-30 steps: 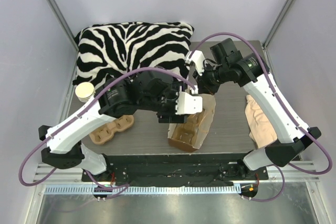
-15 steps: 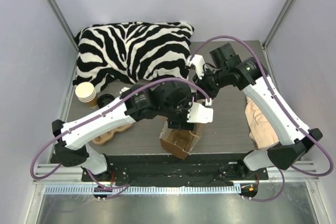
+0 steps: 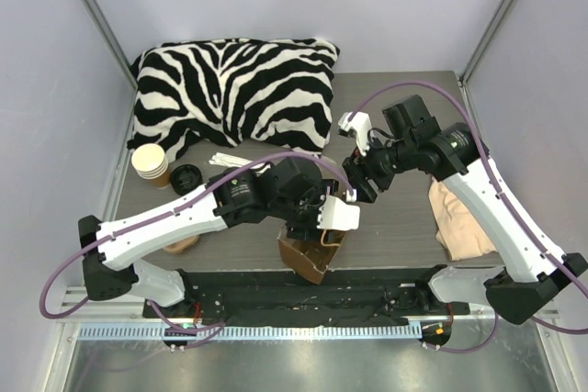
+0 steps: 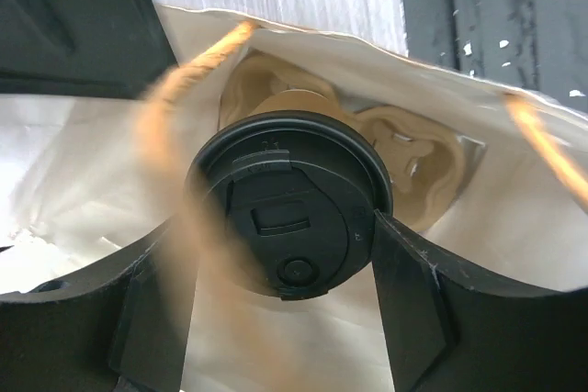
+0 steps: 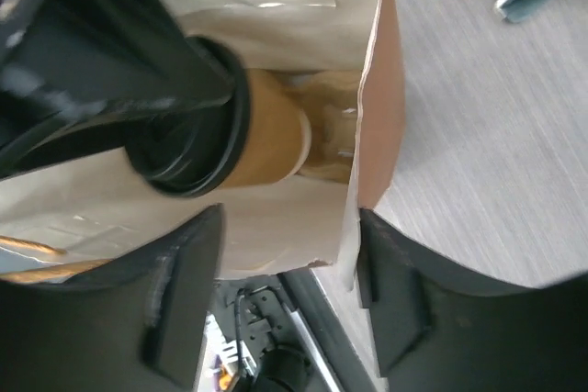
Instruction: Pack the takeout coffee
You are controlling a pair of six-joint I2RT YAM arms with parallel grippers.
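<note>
Coffee: takeout coffee [image 4: 292, 181], gripped at the lid by the left pincer [image 4: 287, 259], inside the paper bag [image 4: 303, 52] at the desk's near edge.
Bag contents: pulp carrier [image 4: 418, 167] beneath the cup.
Right pincer [image 5: 289, 227]: fingers apart at the bag's rim.
Risk: if the cup misses the carrier's well, it may topple, and the bag may slip off the edge.

The takeout coffee [image 4: 289, 218] and the left fingers [image 4: 413, 309] filled most of the mouth of the paper bag [image 4: 303, 52]. A twine handle [image 4: 170, 135] was slung across it, and a pulp tray [image 4: 413, 167] lay beneath. The right fingers [image 5: 395, 300] stood spread at the bag's side wall. Open bench [image 3: 404, 227] lay to its right.
</note>
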